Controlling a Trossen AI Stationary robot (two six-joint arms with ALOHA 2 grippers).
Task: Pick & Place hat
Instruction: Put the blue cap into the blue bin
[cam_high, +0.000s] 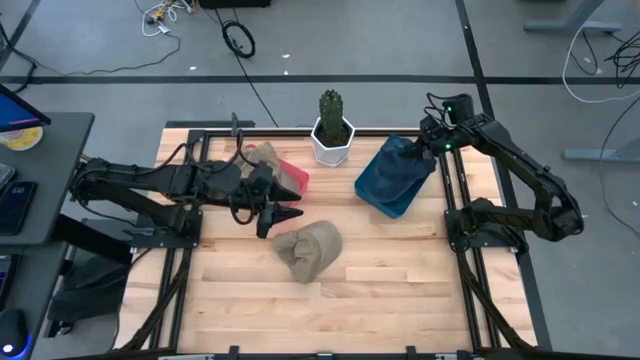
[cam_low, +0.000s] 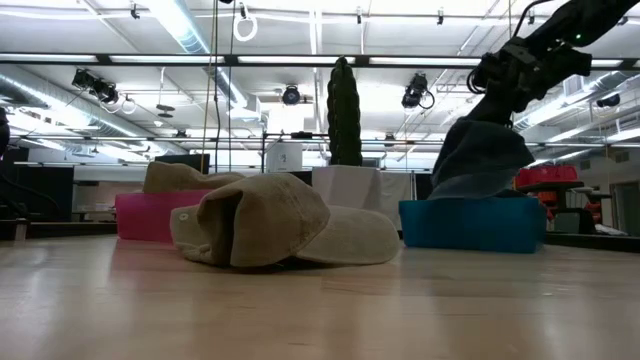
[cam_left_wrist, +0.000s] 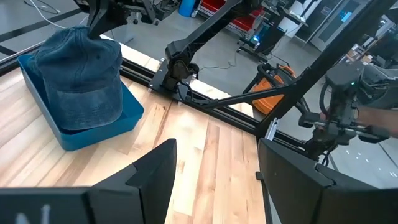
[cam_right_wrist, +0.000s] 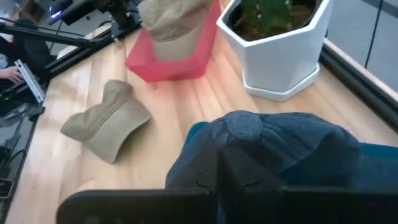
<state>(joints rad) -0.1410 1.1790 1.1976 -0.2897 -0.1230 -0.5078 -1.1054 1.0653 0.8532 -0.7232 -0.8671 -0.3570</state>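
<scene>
The right tool (cam_high: 425, 150) is pinched on the blue denim cap (cam_high: 393, 170), holding it draped over the blue bin (cam_high: 385, 205), apparently to drop it inside. The left tool (cam_high: 285, 215) hovers with fingers spread just beside the tan cap (cam_high: 308, 248), which lies crumpled mid-tabletop (cam_high: 380, 290), likely next for the pink bin (cam_high: 295, 178).

From above, my left tool (cam_high: 283, 213) hangs with jaws apart just beside the tan hat (cam_high: 310, 249) lying crumpled on the bench (cam_high: 400, 290). My right tool (cam_high: 428, 148) pinches the blue hat (cam_high: 395, 172) over the blue bin (cam_high: 392, 207). A potted cactus (cam_high: 332, 127) stands between that and the pink bin (cam_high: 291, 178).
</scene>
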